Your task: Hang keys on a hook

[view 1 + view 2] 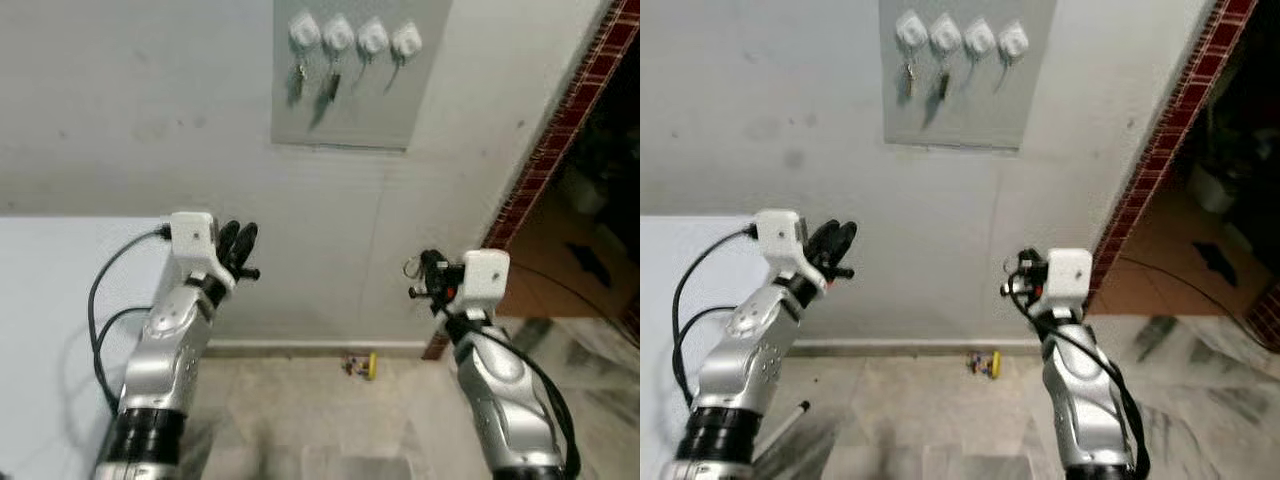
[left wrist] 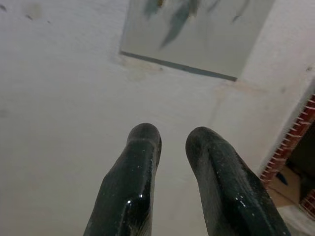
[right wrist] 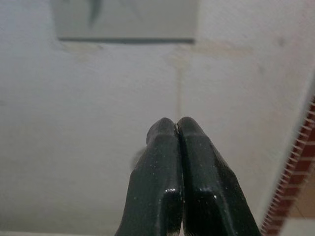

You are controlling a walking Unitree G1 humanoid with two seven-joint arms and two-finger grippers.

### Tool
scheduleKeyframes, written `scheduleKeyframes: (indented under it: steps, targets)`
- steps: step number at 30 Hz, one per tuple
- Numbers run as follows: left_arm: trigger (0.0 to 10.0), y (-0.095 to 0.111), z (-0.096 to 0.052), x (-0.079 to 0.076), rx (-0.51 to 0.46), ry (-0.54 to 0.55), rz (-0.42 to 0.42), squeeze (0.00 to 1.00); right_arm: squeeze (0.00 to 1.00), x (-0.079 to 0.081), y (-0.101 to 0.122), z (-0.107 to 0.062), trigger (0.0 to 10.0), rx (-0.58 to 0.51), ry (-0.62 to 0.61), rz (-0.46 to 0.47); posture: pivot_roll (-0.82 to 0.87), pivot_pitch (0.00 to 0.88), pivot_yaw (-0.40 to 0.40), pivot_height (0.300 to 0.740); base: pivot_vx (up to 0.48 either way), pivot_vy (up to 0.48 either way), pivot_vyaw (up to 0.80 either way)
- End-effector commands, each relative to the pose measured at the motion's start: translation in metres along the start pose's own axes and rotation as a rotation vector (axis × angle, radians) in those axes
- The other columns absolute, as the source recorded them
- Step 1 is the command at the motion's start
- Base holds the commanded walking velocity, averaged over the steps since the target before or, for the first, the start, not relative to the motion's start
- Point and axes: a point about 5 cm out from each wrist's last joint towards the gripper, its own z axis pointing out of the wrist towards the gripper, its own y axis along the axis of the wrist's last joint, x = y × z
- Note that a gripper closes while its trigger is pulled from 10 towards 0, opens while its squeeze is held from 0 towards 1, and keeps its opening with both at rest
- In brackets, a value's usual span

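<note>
Left gripper (image 2: 170, 142) fingers apart; right gripper (image 3: 176, 129) fingers pressed together; four white wall hooks (image 1: 355, 36) at twelve o'clock.

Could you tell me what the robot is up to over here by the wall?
It is facing a grey panel with four white hooks; two already carry keys. The right gripper is raised with fingers pressed shut, and a key ring shows at its tip. The left gripper is raised too, open and empty. Both are well below the hooks, so the key ring in the right gripper is not hung yet.
</note>
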Motion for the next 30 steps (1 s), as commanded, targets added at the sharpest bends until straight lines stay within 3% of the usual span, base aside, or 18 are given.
scheduleKeyframes:
  steps: [1,5,12,30]
  targets:
    - [10.0,0.004,-0.002,0.002,-0.006,0.010,0.007,0.00,0.00,-0.004,0.002,0.002,10.0,0.012,-0.041,0.003,-0.07,0.000,-0.042,0.740,0.000,0.000,0.00]
    - [10.0,0.004,-0.002,0.001,-0.002,0.005,-0.002,0.00,0.00,-0.007,-0.001,0.000,10.0,0.035,-0.079,0.031,-0.08,0.005,-0.027,0.740,0.000,0.000,0.00]
    - [10.0,0.003,0.000,-0.002,0.007,-0.017,-0.009,0.00,0.00,0.001,0.002,-0.007,10.0,-0.015,-0.011,0.034,-0.10,0.015,-0.014,0.740,0.000,0.000,0.00]
    - [10.0,0.005,0.002,-0.003,0.002,-0.013,-0.021,0.00,0.00,0.001,0.007,-0.008,10.0,-0.026,-0.001,0.025,-0.10,0.024,-0.024,0.740,0.360,0.000,0.00]
